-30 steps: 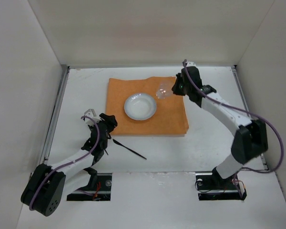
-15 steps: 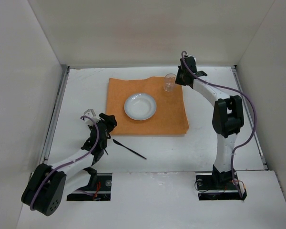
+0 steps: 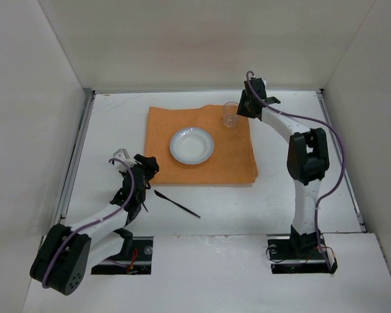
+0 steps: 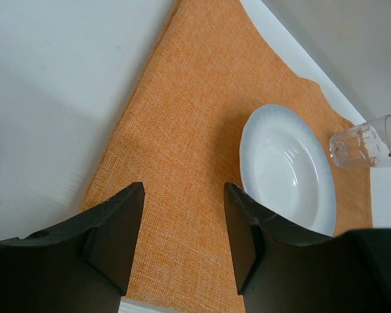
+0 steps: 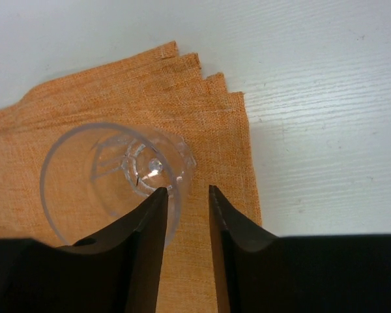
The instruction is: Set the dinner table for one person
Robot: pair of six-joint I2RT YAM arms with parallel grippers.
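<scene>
The dinner table (image 3: 111,124) carries an orange cloth (image 3: 231,160) with a white bowl (image 3: 191,145) in its middle. A clear glass (image 3: 231,115) stands upright on the cloth's far right corner. My right gripper (image 3: 242,106) is at the glass's right side. In the right wrist view the gripper (image 5: 186,190) is open: its left finger reaches over the glass (image 5: 111,173) rim, and the right finger stands clear of the wall. My left gripper (image 3: 143,171) hovers by the cloth's near left corner, and the left wrist view shows this gripper (image 4: 184,195) open and empty above the cloth (image 4: 182,130).
A thin black utensil (image 3: 176,203) lies on the table just in front of the cloth, right of my left gripper. Upright white walls (image 3: 32,98) close in the left, far and right sides. Metal rails (image 3: 78,150) run along the table's edges.
My right arm has swung the glass from tilted to upright and set it on the cloth's far right corner, then its jaws have parted. The left arm has stayed still.
</scene>
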